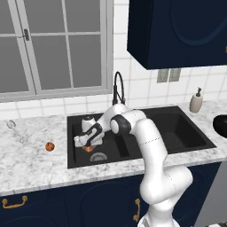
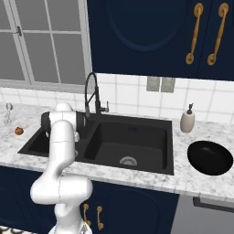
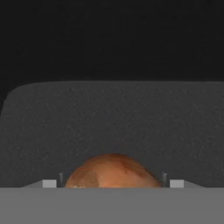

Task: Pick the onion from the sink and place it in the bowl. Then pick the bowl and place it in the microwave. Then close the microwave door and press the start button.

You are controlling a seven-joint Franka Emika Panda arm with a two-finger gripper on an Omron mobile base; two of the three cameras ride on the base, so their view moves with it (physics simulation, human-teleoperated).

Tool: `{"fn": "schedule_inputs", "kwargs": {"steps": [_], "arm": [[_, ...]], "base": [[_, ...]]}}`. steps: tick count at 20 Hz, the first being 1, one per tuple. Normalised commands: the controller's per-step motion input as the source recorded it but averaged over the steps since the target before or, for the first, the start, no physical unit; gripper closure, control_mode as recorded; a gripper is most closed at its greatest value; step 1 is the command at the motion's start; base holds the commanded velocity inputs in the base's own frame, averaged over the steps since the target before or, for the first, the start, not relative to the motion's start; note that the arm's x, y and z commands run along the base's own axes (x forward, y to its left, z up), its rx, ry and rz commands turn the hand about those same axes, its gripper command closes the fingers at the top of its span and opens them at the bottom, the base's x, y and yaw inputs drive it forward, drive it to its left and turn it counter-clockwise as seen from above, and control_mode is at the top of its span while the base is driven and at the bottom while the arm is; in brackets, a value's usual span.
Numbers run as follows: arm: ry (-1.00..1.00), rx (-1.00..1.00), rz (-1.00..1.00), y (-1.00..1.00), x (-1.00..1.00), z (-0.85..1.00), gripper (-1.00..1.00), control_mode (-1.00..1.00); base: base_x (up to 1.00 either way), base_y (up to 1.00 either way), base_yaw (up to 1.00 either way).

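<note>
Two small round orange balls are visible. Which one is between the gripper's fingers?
The onion in the sink's left basin, under the gripper. The darker ball lies apart on the counter.

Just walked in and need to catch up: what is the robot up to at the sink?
The white arm is reaching down into the left basin of the black sink, with its gripper lowered over the onion on the basin floor. In the hand view the onion sits between the two fingers, which stand apart on either side of it; no lift yet. The black bowl waits on the counter right of the sink.
</note>
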Motion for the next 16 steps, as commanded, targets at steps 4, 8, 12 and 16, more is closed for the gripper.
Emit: {"fn": "schedule_inputs", "kwargs": {"steps": [4,8,12,16], "arm": [[0.07,0.00,-0.05,0.01,-0.41,-0.36,1.00,-1.00],[0.01,0.05,-0.10,-0.13,-0.77,0.11,1.00,-1.00],[-0.09,0.12,-0.13,-0.35,-1.00,0.73,1.00,-1.00],[-0.21,0.09,-0.10,-0.13,-0.90,1.00,1.00,-1.00]], "base": [[0.00,0.00,0.00],[0.00,0.00,0.00],[0.00,0.00,0.00],[0.00,0.00,0.00]]}}
